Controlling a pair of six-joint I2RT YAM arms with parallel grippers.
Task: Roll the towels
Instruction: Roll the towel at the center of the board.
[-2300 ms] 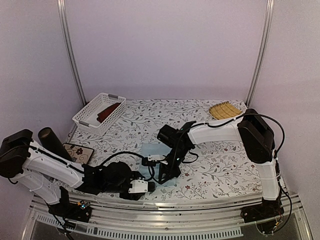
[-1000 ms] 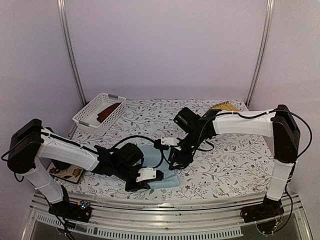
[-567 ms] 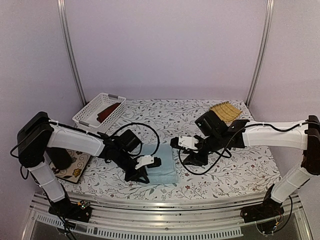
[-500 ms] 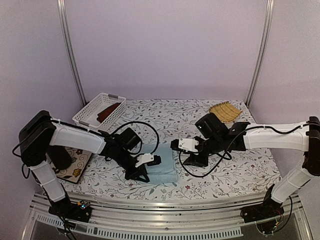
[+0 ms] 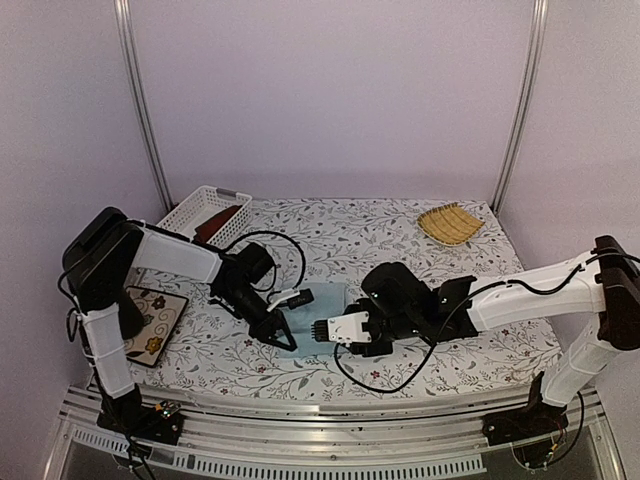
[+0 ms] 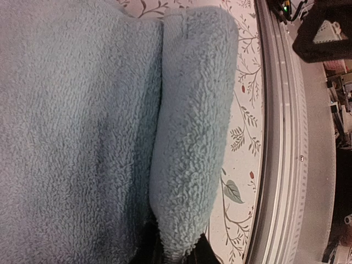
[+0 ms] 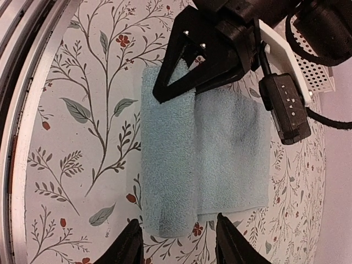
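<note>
The light blue towel (image 7: 231, 148) lies on the flowered worktop (image 5: 480, 340) near its front edge. One long side of it is turned into a thick roll. The left gripper (image 6: 177, 254) has its jaws nearly closed, pinching one end of this roll. The right gripper (image 7: 179, 245) is at the other end with its jaws half apart, and it holds nothing. The rust-red towel (image 5: 215, 222) lies in the white basket (image 5: 185, 205) at the far left.
</note>
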